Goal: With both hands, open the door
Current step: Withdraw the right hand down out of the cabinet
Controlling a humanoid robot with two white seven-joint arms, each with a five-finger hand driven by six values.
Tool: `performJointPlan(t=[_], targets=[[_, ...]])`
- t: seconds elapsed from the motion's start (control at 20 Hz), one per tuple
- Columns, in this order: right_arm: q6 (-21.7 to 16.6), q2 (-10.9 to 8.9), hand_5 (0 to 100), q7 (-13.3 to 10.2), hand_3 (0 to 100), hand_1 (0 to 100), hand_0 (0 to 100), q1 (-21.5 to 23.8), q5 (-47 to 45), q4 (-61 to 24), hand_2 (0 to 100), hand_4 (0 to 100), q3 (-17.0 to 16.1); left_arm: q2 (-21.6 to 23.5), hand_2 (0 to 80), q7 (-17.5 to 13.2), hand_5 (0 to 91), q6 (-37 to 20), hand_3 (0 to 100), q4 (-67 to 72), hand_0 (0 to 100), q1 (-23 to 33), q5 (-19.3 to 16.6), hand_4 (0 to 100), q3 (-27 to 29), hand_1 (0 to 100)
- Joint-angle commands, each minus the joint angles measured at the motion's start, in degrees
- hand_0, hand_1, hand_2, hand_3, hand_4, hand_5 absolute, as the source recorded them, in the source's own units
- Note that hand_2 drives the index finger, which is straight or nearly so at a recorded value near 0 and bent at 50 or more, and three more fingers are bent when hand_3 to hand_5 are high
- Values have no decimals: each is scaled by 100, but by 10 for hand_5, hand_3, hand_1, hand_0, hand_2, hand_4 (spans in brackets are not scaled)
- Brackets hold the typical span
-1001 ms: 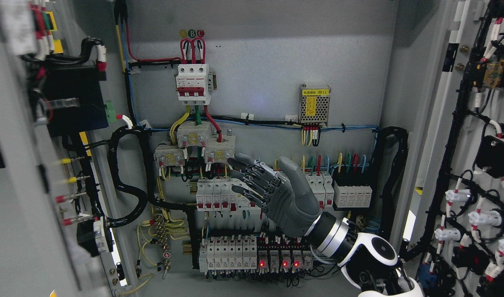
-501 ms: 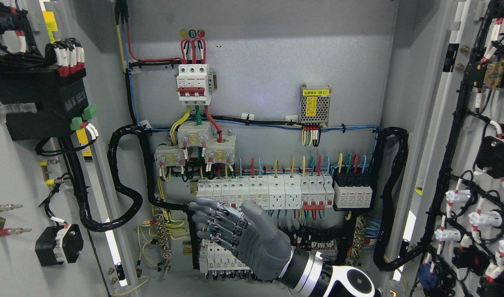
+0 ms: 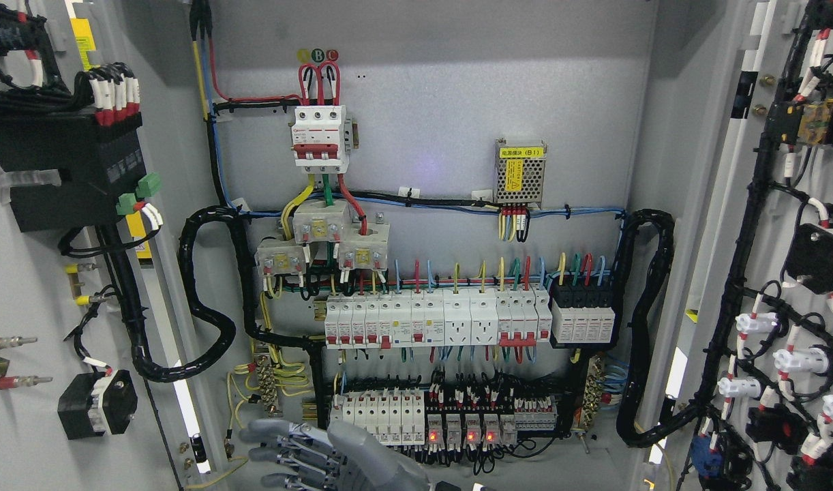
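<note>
Both cabinet doors swung wide: left door (image 3: pixel 21 273), right door (image 3: pixel 798 239), breaker panel (image 3: pixel 430 320) fully exposed. Opening looks done imo. One hand (image 3: pixel 314 457) low at bottom edge, fingers spread, holding nothing (arm side unclear).

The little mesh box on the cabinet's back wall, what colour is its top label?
Yellow with dark print, on the silver perforated mesh box, seen clearly in the head view.
</note>
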Motion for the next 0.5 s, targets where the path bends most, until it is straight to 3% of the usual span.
performJointPlan(t=[0.0,0.2,0.45], targets=[[16,235,0,-3,0,12,219,115,177,-127,0,0,763,4,0,0,0,3,0,53,0,0,1,0,0,0],[16,473,0,-3,0,11,220,107,299,-40,0,0,771,4,0,0,0,3,0,53,0,0,1,0,0,0],[-1,482,0,-12,0,10,220,63,493,40,0,0,1140,-5,0,0,0,3,0,53,0,0,1,0,0,0]])
